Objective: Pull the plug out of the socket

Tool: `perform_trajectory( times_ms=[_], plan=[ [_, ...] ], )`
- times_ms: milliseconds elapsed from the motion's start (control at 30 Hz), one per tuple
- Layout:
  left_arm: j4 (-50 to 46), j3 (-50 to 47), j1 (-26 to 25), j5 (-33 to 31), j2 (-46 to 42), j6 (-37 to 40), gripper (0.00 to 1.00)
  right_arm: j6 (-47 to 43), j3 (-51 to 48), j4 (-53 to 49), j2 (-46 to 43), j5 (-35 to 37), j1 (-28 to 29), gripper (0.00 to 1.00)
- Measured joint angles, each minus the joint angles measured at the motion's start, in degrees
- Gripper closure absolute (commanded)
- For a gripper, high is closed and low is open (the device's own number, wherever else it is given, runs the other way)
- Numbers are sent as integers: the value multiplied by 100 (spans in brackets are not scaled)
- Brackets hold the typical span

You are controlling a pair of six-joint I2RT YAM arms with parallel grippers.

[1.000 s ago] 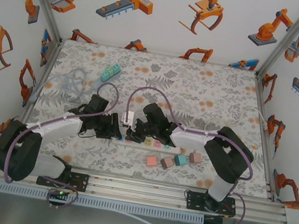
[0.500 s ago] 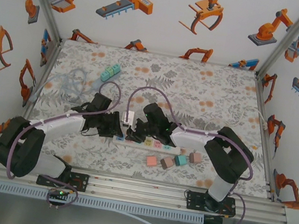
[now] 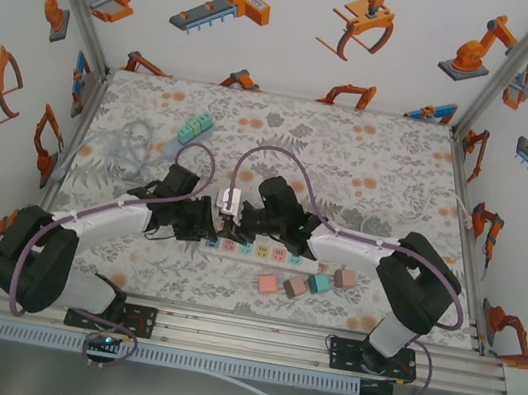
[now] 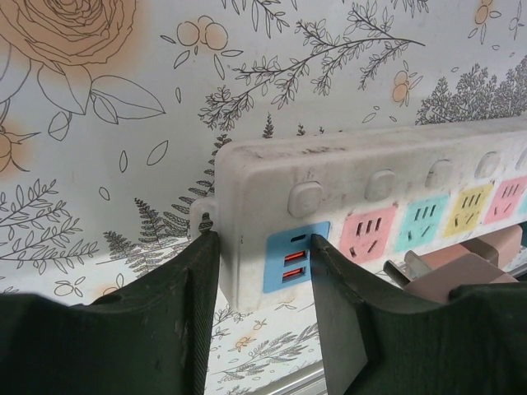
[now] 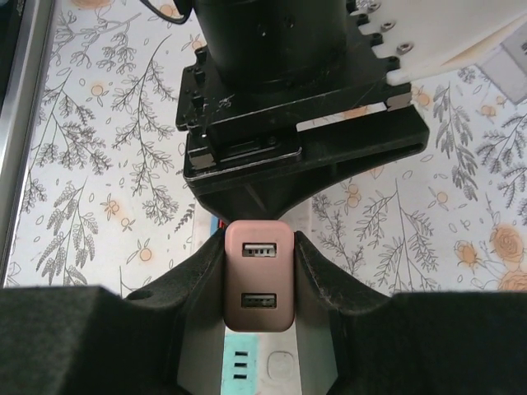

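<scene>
The left end effector is clamped across the end of the strip, which lies flat on the worktop. Just beyond it, the right end effector is clamped on the pink plug (two USB ports on its back). The plug sits just above the strip, clear of its socket, prongs exposed.

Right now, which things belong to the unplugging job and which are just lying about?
Job: pink plug, held by the right gripper; power strip, its end gripped by the left gripper.
Lying about: four small blocks near the strip; teal piece and clear tubing, far left.
</scene>
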Motion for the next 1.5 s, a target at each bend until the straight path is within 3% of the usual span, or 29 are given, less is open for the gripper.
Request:
perform_trajectory(
  times_ms=[233, 400, 567, 767, 867, 933, 1000, 1267, 1400, 1500],
  plan=[
    [-151, -22, -57, -138, -219, 125, 50, 636, -149, 334, -205, 188, 0, 87],
    [-507, -35, -61, -223, -957, 289, 47, 2472, -210, 782, -562, 968, 2, 89],
    [-872, 90, -61, -424, -1982, 542, 46, 4708, -658, 1172, -1220, 2310, 205, 91],
    [-1261, 446, -61, -638, -3287, 1029, 41, 6789, -1484, 1069, -1967, 4527, 1283, 92],
    [-1342, 619, -61, -612, -3875, 1458, 31, 7637, -1746, 813, -2142, 5541, 1880, 92],
    [-1429, 754, -61, -485, -4190, 1906, 15, 8212, -1847, 581, -2164, 6120, 2212, 91],
    [-1598, 916, -61, -236, -4360, 2385, 2, 8837, -1899, 323, -2131, 6581, 2481, 91],
    [-2632, 1462, -72, 525, -4251, 4282, 3, 11178, -1943, -92, -1088, 7563, 3202, 87],
    [-2776, 1375, -72, 599, -4258, 4653, 3, 12052, -2105, 92, -437, 7707, 3250, 86],
    [-2780, 1261, -72, 599, -4264, 4752, 3, 12561, -2170, 293, -85, 7790, 3250, 80]
  ],
)
